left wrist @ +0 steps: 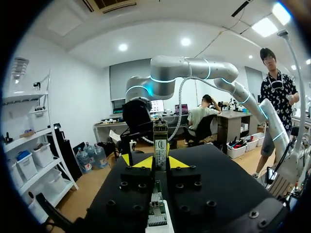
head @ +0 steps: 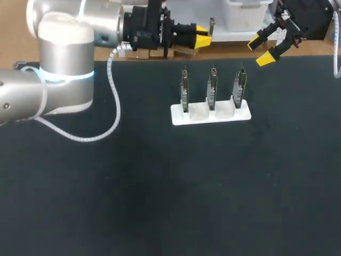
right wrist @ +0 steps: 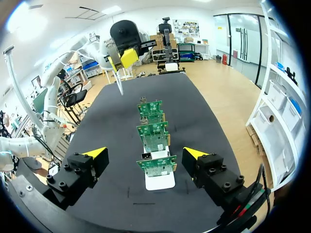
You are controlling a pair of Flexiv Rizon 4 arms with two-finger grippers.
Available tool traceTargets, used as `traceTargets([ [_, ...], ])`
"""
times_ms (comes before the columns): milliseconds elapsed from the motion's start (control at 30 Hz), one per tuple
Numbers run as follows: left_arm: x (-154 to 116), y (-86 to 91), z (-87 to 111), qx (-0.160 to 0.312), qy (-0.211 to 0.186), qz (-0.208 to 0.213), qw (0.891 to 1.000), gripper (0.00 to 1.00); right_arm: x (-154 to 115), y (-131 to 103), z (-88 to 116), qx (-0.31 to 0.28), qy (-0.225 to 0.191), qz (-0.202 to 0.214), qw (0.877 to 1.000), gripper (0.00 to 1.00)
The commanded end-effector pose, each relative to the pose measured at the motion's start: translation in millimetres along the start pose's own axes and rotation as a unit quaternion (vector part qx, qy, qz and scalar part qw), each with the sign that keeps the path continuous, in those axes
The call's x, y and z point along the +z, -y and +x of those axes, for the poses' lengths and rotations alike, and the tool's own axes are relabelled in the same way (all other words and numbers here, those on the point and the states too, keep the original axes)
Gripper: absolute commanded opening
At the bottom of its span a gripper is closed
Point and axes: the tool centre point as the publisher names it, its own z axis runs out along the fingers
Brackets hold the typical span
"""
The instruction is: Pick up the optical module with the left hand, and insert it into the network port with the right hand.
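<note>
Black matting covered the table [head: 160, 202]; beyond its middle, toward the far edge, a white holder [head: 181, 114] carried three upright circuit boards [head: 212, 88] in a row. Above the far edge our left gripper [left wrist: 156, 162] was clamped on the optical module [left wrist: 160, 141], a yellow tip pressing each flat side. Our right gripper [right wrist: 145, 154] hung near the far right corner, fingers spread wide and holding nothing. We judged the module light, stiff and smooth-cased, apt to slip or twist, and best held by its long flat sides, connector end free. Its rear end was hidden under the fingers, and we could not tell which board carried the network port.
</note>
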Motion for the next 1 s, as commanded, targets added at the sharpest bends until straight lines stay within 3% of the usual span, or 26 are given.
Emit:
traceTargets([
  [33,8.0,-15.1,-0.9,-0.008,-0.016,0.038,0.999,0.00,0.3,-2.3,0.3,0.000,0.000,0.003,1.000,1.00],
  [467,34.1,-26.0,3.8,-0.008,-0.003,0.064,0.998,0.00,0.3,-2.3,0.3,0.000,0.000,0.003,1.000,1.00],
  [1000,47.0,-6.8,-0.5,0.008,0.015,0.051,0.999,0.00,0.3,-2.3,0.3,0.000,0.000,0.003,1.000,1.00],
])
